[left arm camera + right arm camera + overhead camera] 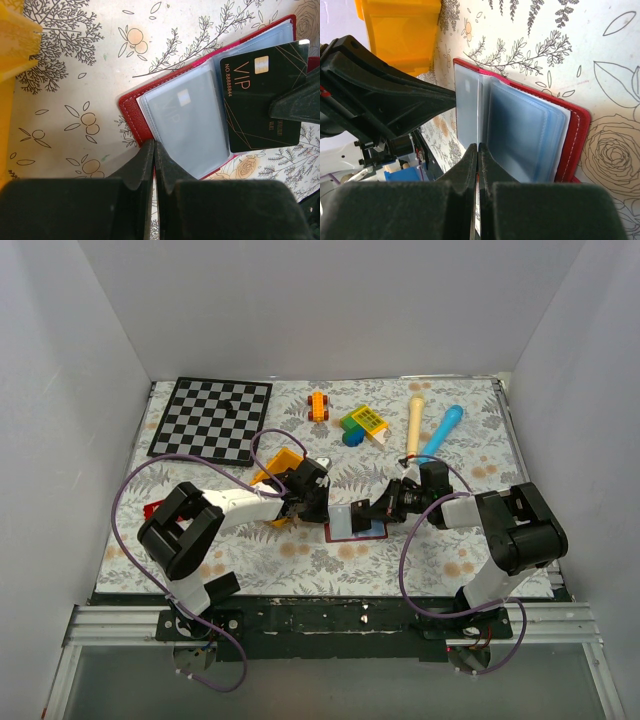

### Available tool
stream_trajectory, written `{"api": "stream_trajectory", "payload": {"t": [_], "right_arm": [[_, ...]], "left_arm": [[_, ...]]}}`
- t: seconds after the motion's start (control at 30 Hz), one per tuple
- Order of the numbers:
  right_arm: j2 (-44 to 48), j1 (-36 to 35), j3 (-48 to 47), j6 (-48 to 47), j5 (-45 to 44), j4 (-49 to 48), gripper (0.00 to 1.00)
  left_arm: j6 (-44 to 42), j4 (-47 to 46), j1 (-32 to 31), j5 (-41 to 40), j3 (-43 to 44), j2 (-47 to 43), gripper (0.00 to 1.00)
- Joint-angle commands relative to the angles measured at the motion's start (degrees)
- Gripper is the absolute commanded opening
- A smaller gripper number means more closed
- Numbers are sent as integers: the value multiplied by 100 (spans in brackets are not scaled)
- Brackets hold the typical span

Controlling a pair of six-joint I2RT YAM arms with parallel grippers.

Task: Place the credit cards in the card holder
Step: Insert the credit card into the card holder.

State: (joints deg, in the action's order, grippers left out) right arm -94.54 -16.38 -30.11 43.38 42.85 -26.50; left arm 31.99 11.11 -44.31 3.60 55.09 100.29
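Note:
The maroon card holder (372, 531) lies open on the flowered cloth, its pale blue pockets fanned out (131, 107) (577, 135). One pocket shows a card faintly through the plastic (184, 98). A black credit card (260, 100) marked VIP lies partly over the right pockets, and a dark finger (295, 106) of my right gripper (378, 508) (478, 148) is clamped on its right side. That gripper is shut on the card, which is seen edge-on in its own view. My left gripper (318, 502) (154, 145) is shut, its tips resting at the holder's left edge.
A yellow bin (281, 464) (15, 45) (402, 30) stands just left of the holder, behind the left arm. A chessboard (212, 418) lies at the back left. An orange toy car (318, 405), a green-yellow block (363, 422), a cream stick (414, 425) and a blue marker (441, 432) lie at the back.

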Motion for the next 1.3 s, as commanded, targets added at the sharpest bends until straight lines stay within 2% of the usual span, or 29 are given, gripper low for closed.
{"api": "stream_trajectory", "payload": {"t": [0.0,1.27], "right_arm": [[-55,-23,23,22,136,-241,1],[-662,-251,-4,426,320,-909,1]], "left_arm": [[-8,119,2,1,-130,-89,0],[-35,110,2,27,-130,-80,0]]}}
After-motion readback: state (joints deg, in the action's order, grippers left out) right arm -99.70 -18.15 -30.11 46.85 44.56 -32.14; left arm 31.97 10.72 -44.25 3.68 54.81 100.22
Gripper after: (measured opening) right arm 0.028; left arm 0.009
